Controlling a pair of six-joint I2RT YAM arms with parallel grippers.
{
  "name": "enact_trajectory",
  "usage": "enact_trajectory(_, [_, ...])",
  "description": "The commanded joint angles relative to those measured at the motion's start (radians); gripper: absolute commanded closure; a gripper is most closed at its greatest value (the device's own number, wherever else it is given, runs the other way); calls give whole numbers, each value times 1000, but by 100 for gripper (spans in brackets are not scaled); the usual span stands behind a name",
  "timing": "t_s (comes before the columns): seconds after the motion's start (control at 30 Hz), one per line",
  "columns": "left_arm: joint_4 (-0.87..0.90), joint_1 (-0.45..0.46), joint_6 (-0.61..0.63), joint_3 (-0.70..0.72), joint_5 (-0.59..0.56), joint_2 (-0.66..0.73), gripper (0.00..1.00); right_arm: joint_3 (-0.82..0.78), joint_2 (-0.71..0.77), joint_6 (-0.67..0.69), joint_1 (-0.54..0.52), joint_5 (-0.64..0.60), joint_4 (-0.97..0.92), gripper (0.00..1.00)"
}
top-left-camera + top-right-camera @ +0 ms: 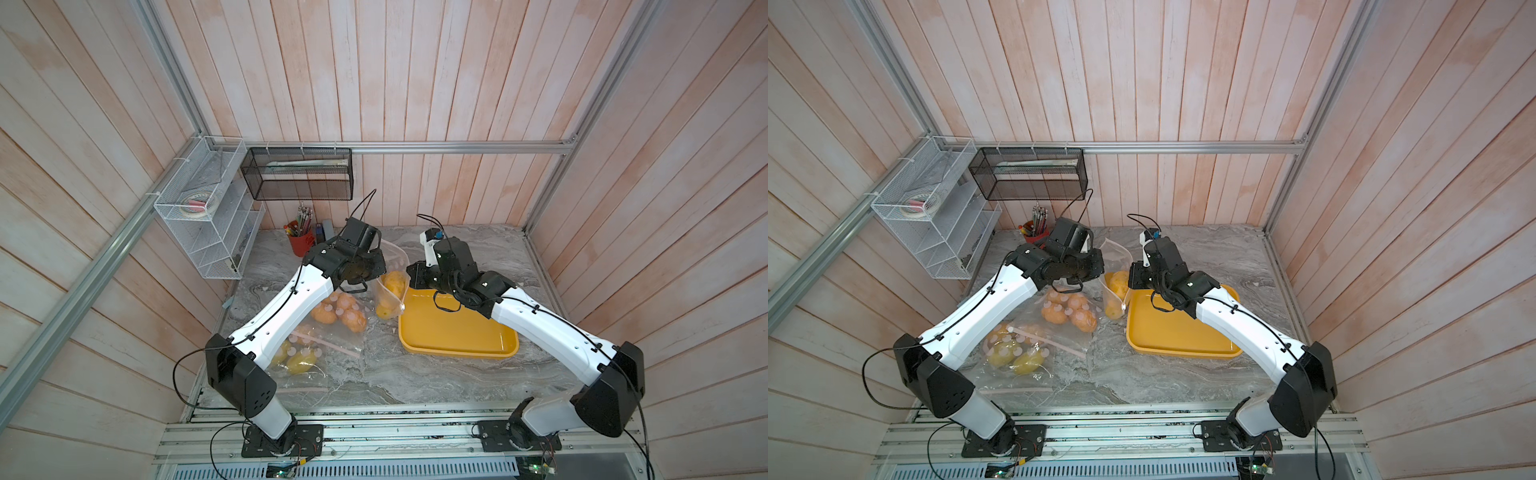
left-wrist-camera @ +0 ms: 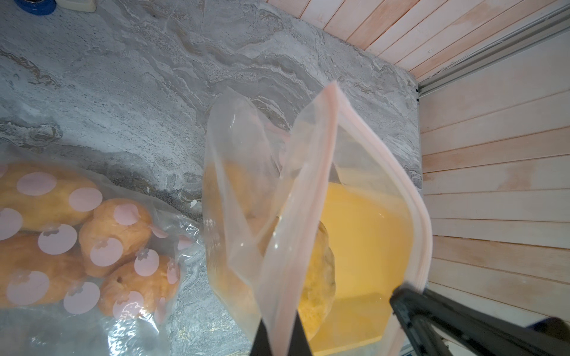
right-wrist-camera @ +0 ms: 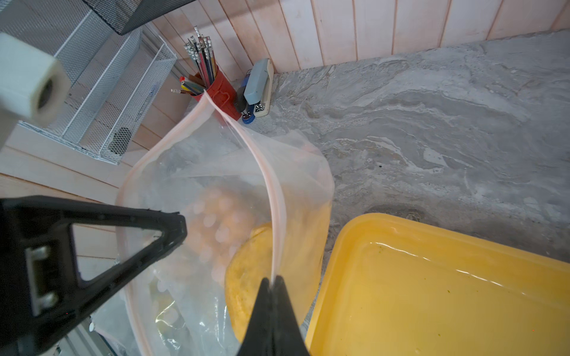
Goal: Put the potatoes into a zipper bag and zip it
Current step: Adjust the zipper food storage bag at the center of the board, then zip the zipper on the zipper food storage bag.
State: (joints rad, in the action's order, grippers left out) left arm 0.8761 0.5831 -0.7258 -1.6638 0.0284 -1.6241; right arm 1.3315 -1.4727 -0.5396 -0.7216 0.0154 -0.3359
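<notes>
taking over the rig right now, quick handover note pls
Left claw: shut on one lip of the bag.
Right claw: shut on the other lip.
Bag is held upright between them, mouth open, yellow potatoes inside, beside the tray.
Done: no potatoes on the tray; two more filled bags lie on the table.
To do: zip this bag.

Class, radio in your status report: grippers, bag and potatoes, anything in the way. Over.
Left gripper, right gripper shut on bag rim. Mouth open, potatoes inside. Tray alongside; nothing blocks zip.
</notes>
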Motion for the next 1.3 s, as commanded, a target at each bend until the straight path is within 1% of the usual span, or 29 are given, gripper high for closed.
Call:
enact_trajectory(0.0, [-41, -17, 12, 20, 18, -6, 100, 45, -36, 44, -6, 66, 23, 100])
enact_trajectory(0.03, [-45, -23, 12, 27, 13, -1, 100, 37, -40, 46, -6, 69, 37, 96])
enact_trajectory(0.07, [-49, -33, 11, 35, 10, 2, 100, 25, -38, 47, -6, 65, 53, 85])
enact_trajectory(0.17, [-67, -66, 7, 65, 18, 12, 100, -31, 5, 54, -6, 62, 116, 69])
enact_trajectory(0.2, [-73, -77, 6, 73, 23, 13, 100, -55, 28, 59, -6, 62, 138, 61])
enact_trajectory(0.27, [-86, -100, 6, 89, 35, 14, 100, -129, 102, 68, -6, 65, 207, 44])
enact_trajectory(0.37, [-98, -120, 14, 100, 65, 6, 100, -241, 226, 98, -22, 40, 302, 22])
enact_trajectory(0.43, [-98, -126, 14, 102, 75, 4, 100, -335, 302, 139, -58, 5, 370, 10])
enact_trajectory(0.47, [-99, -127, 14, 102, 77, 4, 100, -399, 340, 168, -80, 8, 431, 4])
enact_trajectory(0.5, [-98, -127, 14, 102, 77, 5, 100, -455, 367, 191, -99, 12, 488, 2])
enact_trajectory(0.63, [-92, -137, 8, 108, 64, 14, 100, -690, 441, 254, -144, -2, 717, 2])
enact_trajectory(0.73, [-92, -150, 5, 113, 60, 14, 100, -782, 417, 287, -145, 41, 843, 2])
enact_trajectory(0.77, [-92, -152, 5, 114, 62, 12, 100, -797, 398, 301, -146, 65, 880, 4])
enact_trajectory(0.83, [-92, -157, 4, 115, 70, 9, 100, -820, 342, 330, -148, 97, 970, 14])
enact_trajectory(0.9, [-92, -159, 4, 117, 77, 9, 100, -831, 283, 350, -148, 92, 1048, 24])
enact_trajectory(1.0, [-97, -160, 5, 122, 77, 16, 100, -823, 179, 378, -148, 87, 1140, 33])
enact_trajectory(1.07, [-98, -161, 4, 123, 79, 19, 100, -809, 123, 384, -149, 93, 1186, 35])
enact_trajectory(1.17, [-100, -162, 3, 127, 86, 25, 100, -801, 65, 395, -149, 106, 1258, 35])
enact_trajectory(1.27, [-103, -162, 3, 131, 87, 29, 100, -785, 32, 404, -148, 81, 1286, 39])
